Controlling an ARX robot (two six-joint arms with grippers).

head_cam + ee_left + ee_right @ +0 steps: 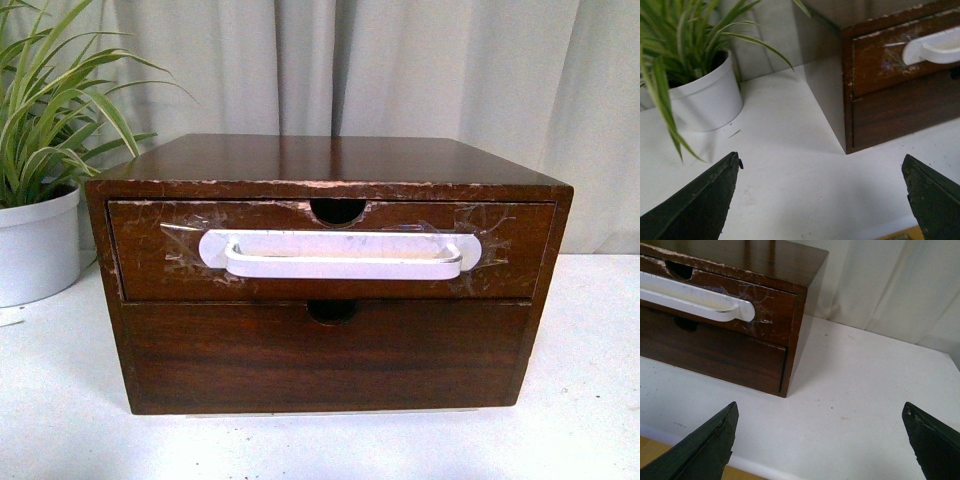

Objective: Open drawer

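Left wrist view: left hand (821,161) spread wide, empty; right hand (820,407) likewise; both apart from drawer (330,288).

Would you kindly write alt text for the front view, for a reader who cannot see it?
A dark wooden chest sits on a white table, its shut upper drawer carrying a long white handle taped on below a semicircular notch. The lower drawer has no handle; a potted plant stands at left, pale curtains hang behind, and no arm shows.

Staged tabletop (590,400) (curtain (420,70), potted plant (38,190)).
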